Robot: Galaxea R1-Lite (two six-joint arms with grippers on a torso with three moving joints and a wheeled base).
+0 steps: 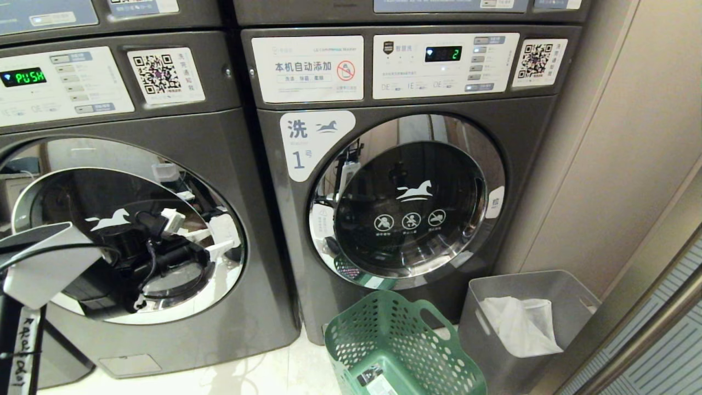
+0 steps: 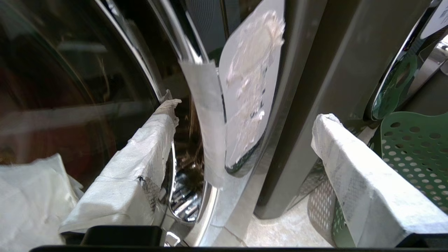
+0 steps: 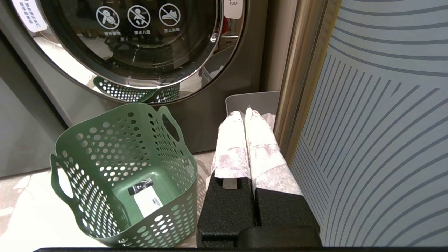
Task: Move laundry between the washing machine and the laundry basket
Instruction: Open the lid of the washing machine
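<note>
The washing machine (image 1: 230, 142) is the dark grey washer on the left, and its round chrome-rimmed door (image 1: 66, 181) looks shut. My left gripper (image 1: 200, 236) hangs in front of that door's right edge, open. In the left wrist view its gripper (image 2: 247, 112) spans a white tab (image 2: 248, 87) on the door's chrome rim (image 2: 185, 196). One white-wrapped finger (image 2: 154, 140) lies against the rim. The green laundry basket (image 1: 395, 340) stands on the floor before the right washer. It holds only a sticker. No laundry shows. My right gripper (image 3: 245, 113) rests shut beside the basket (image 3: 168, 196), holding nothing.
The right washer (image 1: 537, 137) carries a label reading 1 and its door is shut. A grey solid-sided bin (image 1: 493, 296) with a white bag (image 1: 521, 323) stands right of the basket. A beige wall and a striped panel (image 3: 385, 140) close the right side.
</note>
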